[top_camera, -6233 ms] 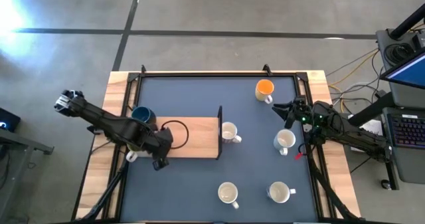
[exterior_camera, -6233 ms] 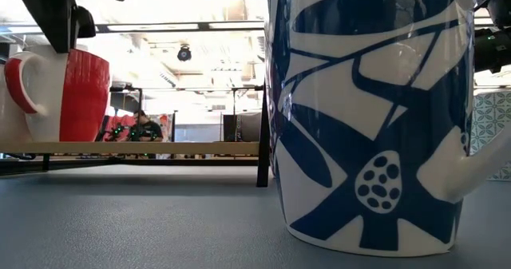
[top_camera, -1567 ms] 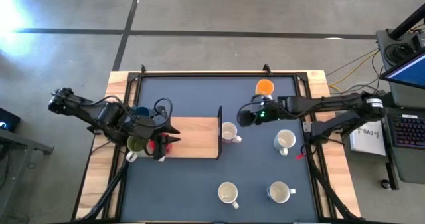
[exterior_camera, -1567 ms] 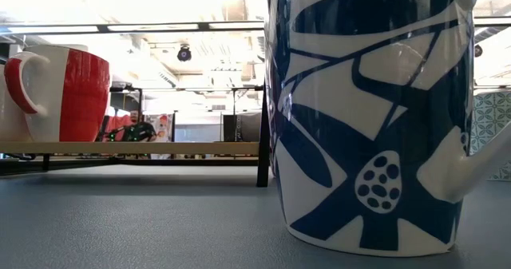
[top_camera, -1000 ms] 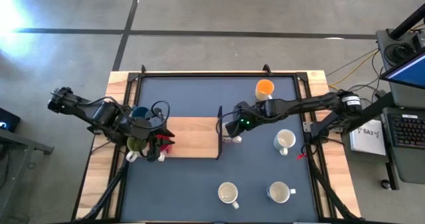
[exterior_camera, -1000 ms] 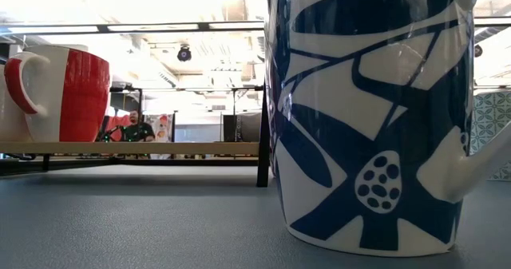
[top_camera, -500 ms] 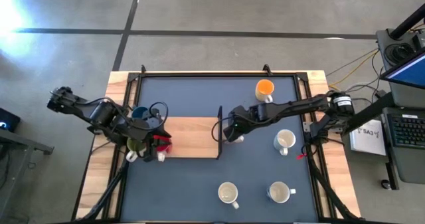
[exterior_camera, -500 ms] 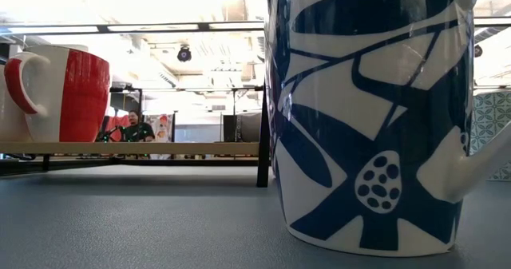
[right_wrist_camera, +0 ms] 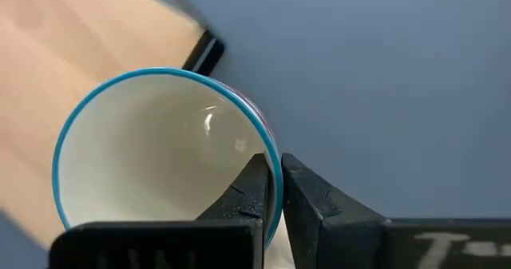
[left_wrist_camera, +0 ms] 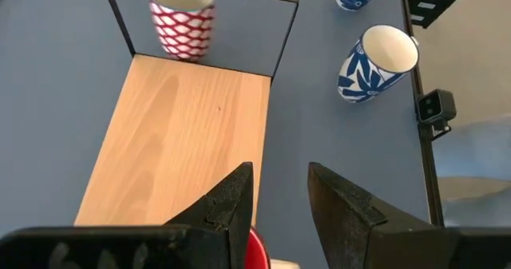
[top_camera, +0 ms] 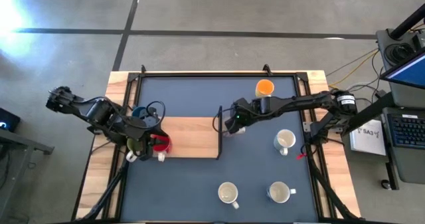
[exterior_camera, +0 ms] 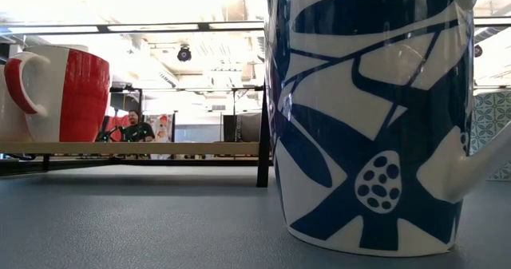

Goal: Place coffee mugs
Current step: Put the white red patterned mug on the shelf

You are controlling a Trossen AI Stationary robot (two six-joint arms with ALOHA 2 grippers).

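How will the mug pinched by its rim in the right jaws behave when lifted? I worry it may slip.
The mug looks glazed and rigid, so the thin rim pinch by the right gripper may slide. Held off-centre, it will likely tilt. It is probably fragile if dropped.

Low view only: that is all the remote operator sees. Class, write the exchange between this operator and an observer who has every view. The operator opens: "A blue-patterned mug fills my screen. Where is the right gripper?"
Observer: The right gripper is at the black end frame of the wooden shelf, near the table's middle.
Operator: Is it holding anything?
Observer: Yes. The right wrist view shows its fingers pinching the blue-edged rim of a cream-lined mug, one finger inside and one outside.
Operator: And the left gripper?
Observer: The left gripper is open and empty over the shelf's other end, beside the red mug.
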